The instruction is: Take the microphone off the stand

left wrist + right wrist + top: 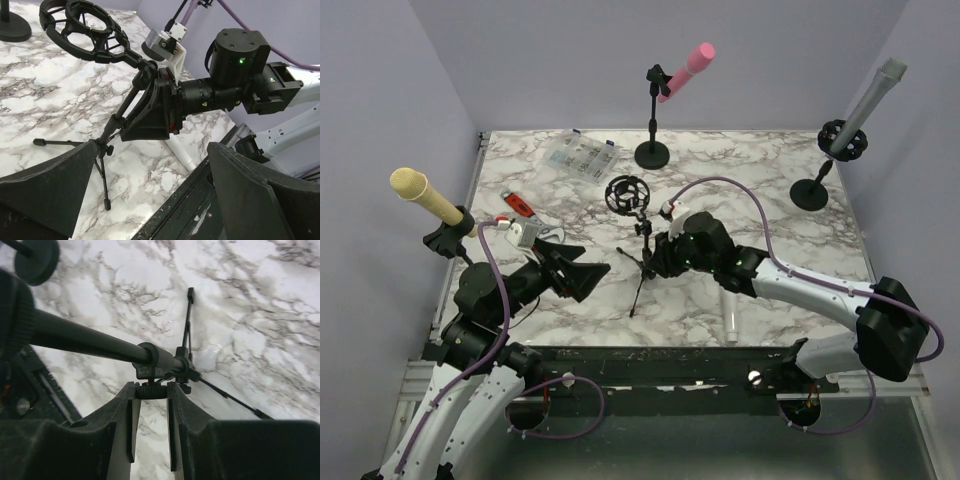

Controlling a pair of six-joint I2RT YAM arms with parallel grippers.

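My mount ring [625,193] is empty and the white microphone [729,318] lies at four o'clock of the stand [90,342], so I judge the job nearly done, with my right gripper [151,392] pinching the stand and my left gripper [588,262] spread wide and empty.

It seems a robot laboratory cell: plain lilac walls [570,60] close in a marble-pattern table [740,170], two arms [810,290] are bolted at 6 o'clock, and microphone stands [652,154] are set at 9, 12 and 2 o'clock around a tripod stand [639,283].
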